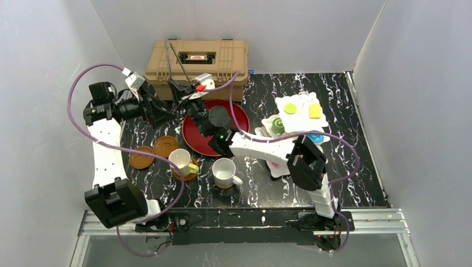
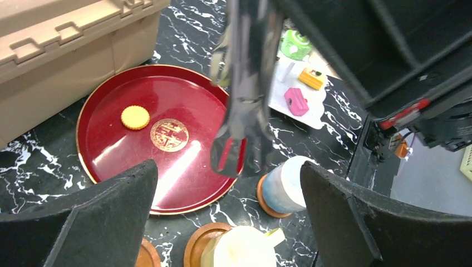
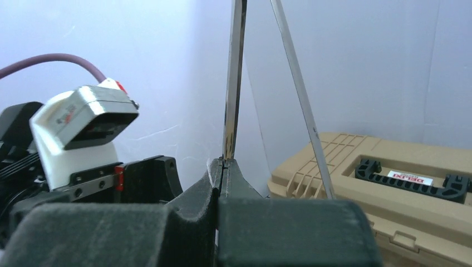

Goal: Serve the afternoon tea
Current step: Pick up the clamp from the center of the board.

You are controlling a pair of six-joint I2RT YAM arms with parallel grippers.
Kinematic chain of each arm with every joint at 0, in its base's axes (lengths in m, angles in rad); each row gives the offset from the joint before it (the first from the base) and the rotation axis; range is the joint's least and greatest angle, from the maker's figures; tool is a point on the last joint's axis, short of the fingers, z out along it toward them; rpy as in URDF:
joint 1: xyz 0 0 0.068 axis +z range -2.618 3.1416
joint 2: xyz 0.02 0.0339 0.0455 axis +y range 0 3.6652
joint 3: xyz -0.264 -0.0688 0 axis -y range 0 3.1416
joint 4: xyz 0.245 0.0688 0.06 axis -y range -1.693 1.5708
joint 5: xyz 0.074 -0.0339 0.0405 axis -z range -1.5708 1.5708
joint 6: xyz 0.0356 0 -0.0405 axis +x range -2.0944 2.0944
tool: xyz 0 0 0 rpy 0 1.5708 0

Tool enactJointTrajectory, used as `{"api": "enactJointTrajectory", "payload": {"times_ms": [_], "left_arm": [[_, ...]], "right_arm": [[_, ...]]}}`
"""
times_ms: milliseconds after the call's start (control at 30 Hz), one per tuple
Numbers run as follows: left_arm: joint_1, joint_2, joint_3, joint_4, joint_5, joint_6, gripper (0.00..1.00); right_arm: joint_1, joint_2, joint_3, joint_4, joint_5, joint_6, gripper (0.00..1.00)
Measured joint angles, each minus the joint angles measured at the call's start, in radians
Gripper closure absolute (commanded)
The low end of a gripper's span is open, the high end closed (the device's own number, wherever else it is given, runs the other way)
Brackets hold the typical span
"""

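Top view: white mug (image 1: pixel 224 171) has handle pointing right, pale-yellow mug (image 1: pixel 180 160) likewise. Each stands upright on brown saucer (image 1: pixel 191 173). Tiered stand (image 1: pixel 302 100) with cakes (image 1: pixel 315 110) at right. Black marbled tabletop (image 1: pixel 356 167), pale walls. Tongs (image 1: pixel 181 62) roughly vertical by red tray (image 1: pixel 192 133), blades meeting at top.

Left wrist view: left gripper (image 2: pixel 228 167) jaws wide apart, blurred tongs between, touching neither. Yellow biscuit (image 2: pixel 135 117) lies flat on tray.

Right wrist view: right gripper (image 3: pixel 222 167) jaws clamped on one tongs blade. Blade tops cut off. Tan case (image 3: pixel 401 189) behind.
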Motion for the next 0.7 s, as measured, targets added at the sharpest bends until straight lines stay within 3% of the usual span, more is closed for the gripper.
{"api": "enactJointTrajectory", "payload": {"times_ms": [133, 433, 700], "left_arm": [[-0.003, -0.063, -0.067, 0.097, 0.032, -0.055, 0.02], [-0.004, -0.081, -0.109, 0.264, 0.074, -0.178, 0.32], [-0.004, -0.071, -0.110, 0.371, 0.094, -0.263, 0.41]], "right_arm": [[0.028, 0.027, 0.011, 0.038, 0.070, -0.003, 0.99], [0.061, 0.029, 0.011, 0.082, 0.111, 0.032, 0.99], [0.068, 0.028, -0.010, 0.076, 0.088, 0.083, 0.99]]}}
